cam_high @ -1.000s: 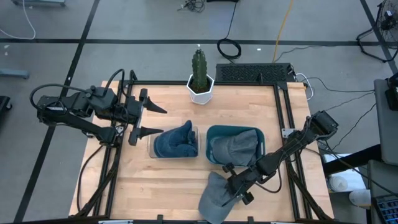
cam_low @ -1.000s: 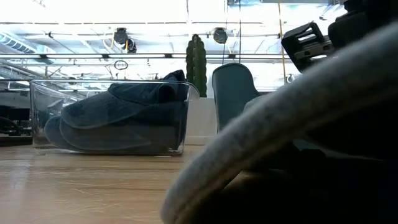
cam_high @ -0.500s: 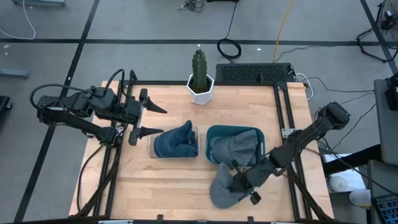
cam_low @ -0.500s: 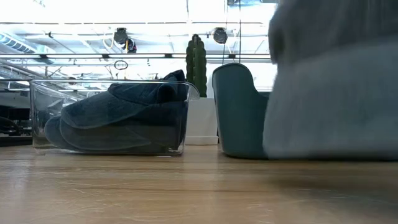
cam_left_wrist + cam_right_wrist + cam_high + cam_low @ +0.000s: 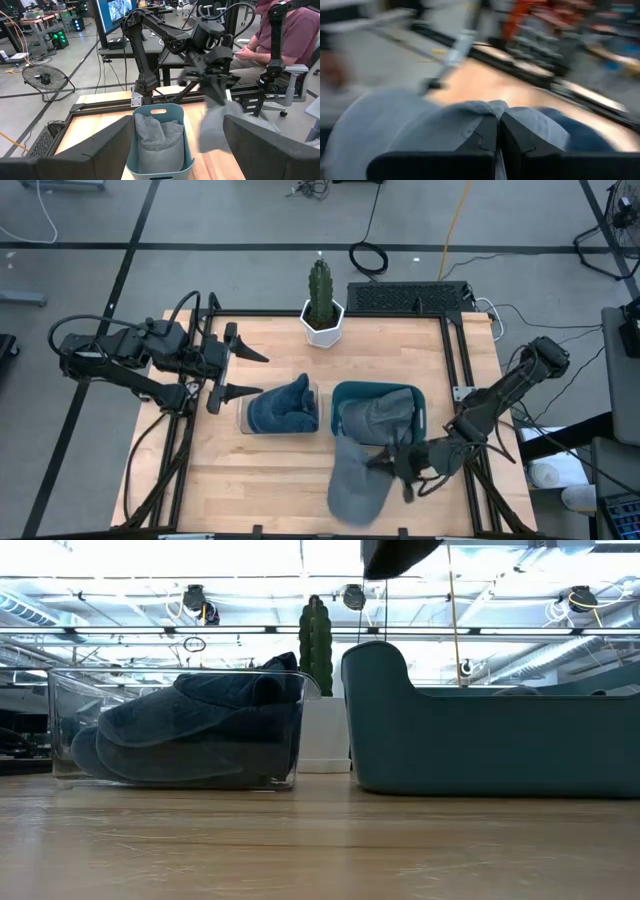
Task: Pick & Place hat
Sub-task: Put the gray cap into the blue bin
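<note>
One grey hat [image 5: 357, 480] hangs pinched in the right gripper [image 5: 398, 463] – fingers closed tight on its fabric – just in front of the teal bin [image 5: 415, 395]. At the left, beyond the clear bin, the left gripper [image 5: 240, 372] waits, jaws spread wide and holding nothing.

A grey hat [image 5: 357, 482] hangs limp from the right hand [image 5: 400, 463], pinched at its edge between the closed fingers [image 5: 487, 137], its soft cloth drooping over the surface just in front of the teal bin [image 5: 421, 402]. A second grey hat [image 5: 378, 418] lies crumpled inside that bin. Beside it, dark blue hats [image 5: 283, 406] sit folded and stacked in the clear bin [image 5: 62, 690], filling it to its rim.
</note>
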Tool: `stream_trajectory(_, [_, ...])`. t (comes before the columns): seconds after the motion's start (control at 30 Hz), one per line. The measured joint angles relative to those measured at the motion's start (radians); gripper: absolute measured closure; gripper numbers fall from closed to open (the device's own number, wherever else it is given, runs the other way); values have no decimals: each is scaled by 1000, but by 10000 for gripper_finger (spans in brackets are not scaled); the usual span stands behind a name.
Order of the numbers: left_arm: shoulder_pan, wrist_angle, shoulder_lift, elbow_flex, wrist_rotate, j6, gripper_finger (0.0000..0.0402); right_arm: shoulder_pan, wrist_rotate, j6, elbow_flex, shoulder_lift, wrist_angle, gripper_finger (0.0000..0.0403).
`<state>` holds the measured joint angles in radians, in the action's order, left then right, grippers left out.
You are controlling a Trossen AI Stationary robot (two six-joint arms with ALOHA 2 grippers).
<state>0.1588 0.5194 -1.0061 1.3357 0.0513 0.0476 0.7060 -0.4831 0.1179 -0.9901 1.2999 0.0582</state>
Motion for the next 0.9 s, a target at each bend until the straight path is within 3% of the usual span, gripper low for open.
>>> stream_trajectory(0.1, [0, 0, 0, 0, 0, 0, 82, 4, -206, -16, 0, 0, -3, 403])
stream_trajectory(0.43, [0, 0, 0, 0, 0, 0, 82, 4, -712, -104, 1, 0, -67, 403])
stream_trajectory(0.63, [0, 0, 0, 0, 0, 0, 82, 6, -856, -137, 48, 1, -87, 403])
stream_trajectory(0.9, [0, 0, 0, 0, 0, 0, 82, 6, -906, -155, 61, 1, -90, 403])
